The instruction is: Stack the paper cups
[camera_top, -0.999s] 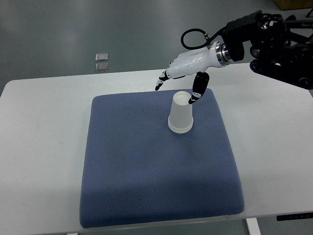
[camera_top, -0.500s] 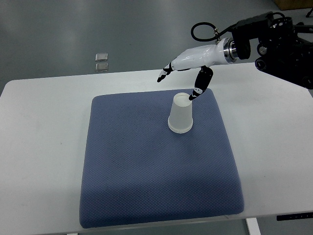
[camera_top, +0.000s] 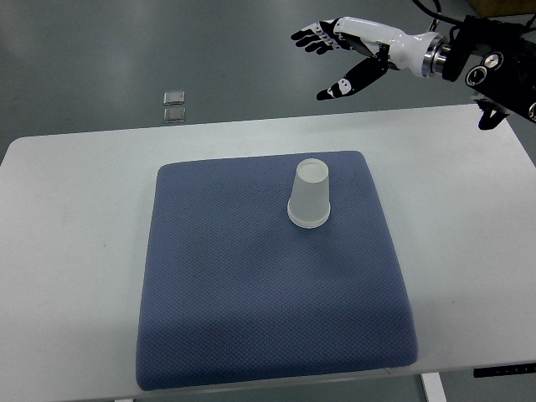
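On the desk, we list:
Pad: blue mat across the desk's middle.
Cups: we count one white paper cup stack, upside down, near the mat's far edge.
Right hand: fingers spread, empty, beyond the desk's far edge, well apart from the stack.

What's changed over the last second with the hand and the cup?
The right hand has lifted away from the cup and pulled back toward the picture's upper right, beyond the table's far edge, with its fingers open and holding nothing. The cup stayed put, upside down on the blue mat. The mat and table are unchanged.
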